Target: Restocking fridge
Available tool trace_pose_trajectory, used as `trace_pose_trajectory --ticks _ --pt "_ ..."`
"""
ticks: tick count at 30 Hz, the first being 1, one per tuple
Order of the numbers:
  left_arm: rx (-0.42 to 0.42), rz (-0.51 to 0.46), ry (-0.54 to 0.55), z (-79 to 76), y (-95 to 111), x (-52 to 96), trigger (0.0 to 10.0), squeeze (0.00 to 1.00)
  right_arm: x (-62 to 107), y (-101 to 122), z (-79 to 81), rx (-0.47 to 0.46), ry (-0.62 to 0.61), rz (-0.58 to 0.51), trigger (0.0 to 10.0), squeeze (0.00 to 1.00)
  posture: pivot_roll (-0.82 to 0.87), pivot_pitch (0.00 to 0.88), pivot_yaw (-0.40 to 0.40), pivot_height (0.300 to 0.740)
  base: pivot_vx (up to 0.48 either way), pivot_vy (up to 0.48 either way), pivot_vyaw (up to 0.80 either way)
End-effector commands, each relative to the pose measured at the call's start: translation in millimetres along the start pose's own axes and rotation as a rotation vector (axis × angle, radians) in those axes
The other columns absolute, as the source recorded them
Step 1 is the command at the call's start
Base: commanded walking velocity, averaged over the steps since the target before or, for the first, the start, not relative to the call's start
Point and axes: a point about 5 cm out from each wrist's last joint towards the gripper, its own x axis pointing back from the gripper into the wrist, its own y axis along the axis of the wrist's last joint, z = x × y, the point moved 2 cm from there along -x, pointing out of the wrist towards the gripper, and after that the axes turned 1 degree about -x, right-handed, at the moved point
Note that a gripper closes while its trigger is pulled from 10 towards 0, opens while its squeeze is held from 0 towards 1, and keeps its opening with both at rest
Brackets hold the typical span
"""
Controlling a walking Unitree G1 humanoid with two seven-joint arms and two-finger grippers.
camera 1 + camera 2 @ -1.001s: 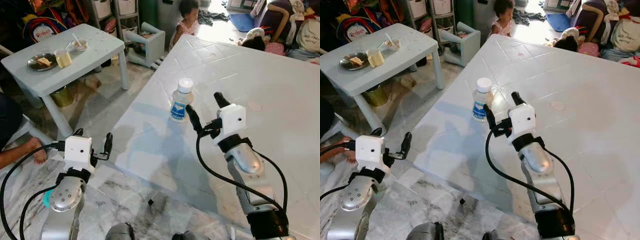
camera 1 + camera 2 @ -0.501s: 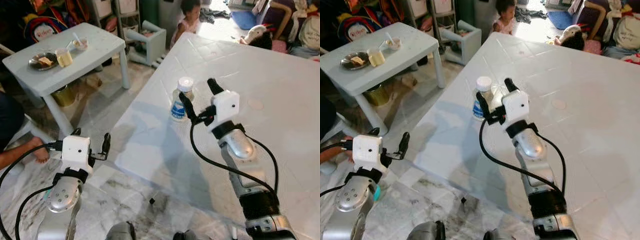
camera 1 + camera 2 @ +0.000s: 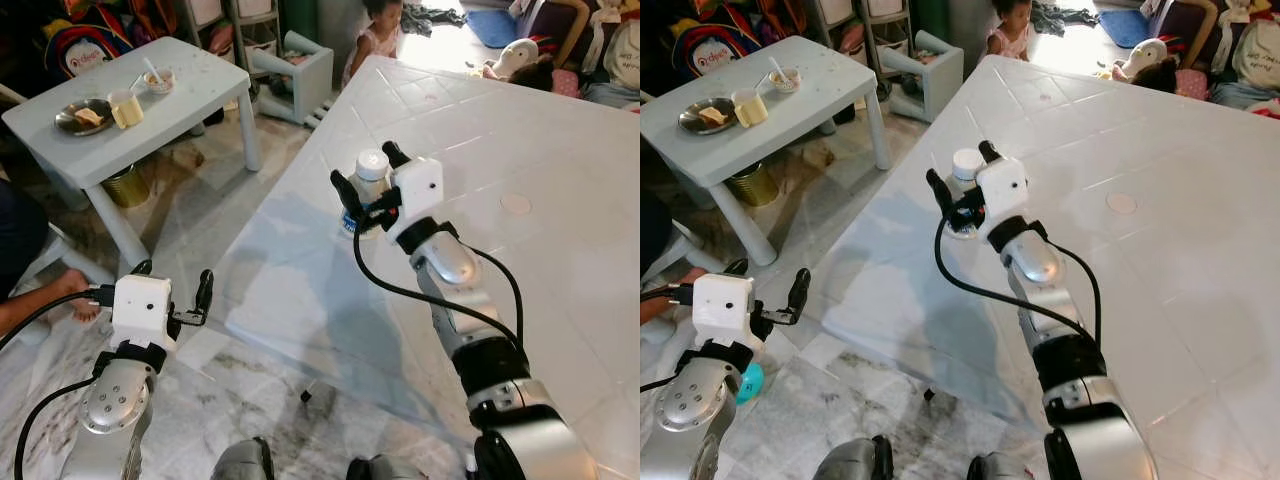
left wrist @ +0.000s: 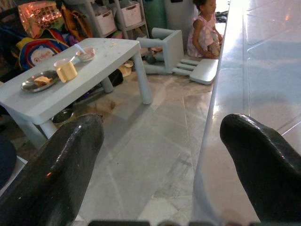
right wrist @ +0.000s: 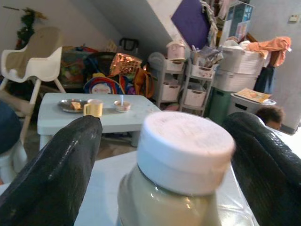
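A small clear bottle [image 3: 371, 163] with a white cap and blue label stands upright on the big white table [image 3: 540, 130], near its left edge. My right gripper [image 3: 367, 178] is open at the bottle, one black finger on each side of it, just below the cap. In the right wrist view the bottle [image 5: 181, 165] sits between the two fingers [image 5: 61, 174] with a gap on both sides. My left gripper [image 3: 172, 280] is open and holds nothing, well above the marble floor beside the table's edge [image 4: 211, 141].
A small pale blue table [image 3: 190, 95] at the back left carries a plate, a cup and a bowl. A metal can [image 3: 125, 188] stands under it. A child [image 3: 380, 30] sits beyond the big table. A person's foot [image 3: 75, 290] rests on the floor at the left.
My right gripper has reached forward and left until its fingers stand on both sides of the bottle. The camera has shifted a little. The left arm hangs much as before.
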Motion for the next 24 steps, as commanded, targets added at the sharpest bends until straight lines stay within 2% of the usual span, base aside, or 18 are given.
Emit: trace_pose_trajectory --ticks 1,2,3,12,19,24 --pt "-0.014 0.002 -0.007 2.3 2 1.9 10.0 0.00 -4.4 -3 3.5 0.013 0.027 0.016 2.0 0.00 0.16 0.164 0.002 0.740 0.000 0.000 0.00" --pt "-0.014 0.002 -0.007 2.0 2 1.7 10.0 0.00 -5.6 -4 3.2 0.014 0.030 0.023 2.0 0.00 0.16 0.164 0.002 0.740 0.000 0.000 0.00" --pt "-0.013 0.002 -0.008 1.0 2 1.5 10.0 0.00 -7.6 -4 2.9 -0.006 0.040 0.023 0.0 0.00 0.16 0.164 -0.001 0.740 0.000 0.000 0.00" --pt "-0.004 0.001 -0.005 -1.5 3 -0.5 10.0 0.00 -13.6 -1 -1.0 0.020 0.057 0.015 0.0 0.00 0.15 0.154 -0.011 0.740 0.000 0.000 0.00" --pt "0.010 -0.002 -0.014 -8.2 1 -3.9 10.0 0.00 -7.6 1 -2.2 0.111 0.066 -0.008 0.0 0.00 0.13 0.139 -0.017 0.740 0.000 0.000 0.00" --pt "0.016 -0.005 -0.014 -9.8 1 -8.7 10.0 0.00 -1.3 0 -4.1 0.127 0.055 -0.014 0.0 0.00 0.12 0.124 -0.022 0.740 0.000 0.000 0.00"
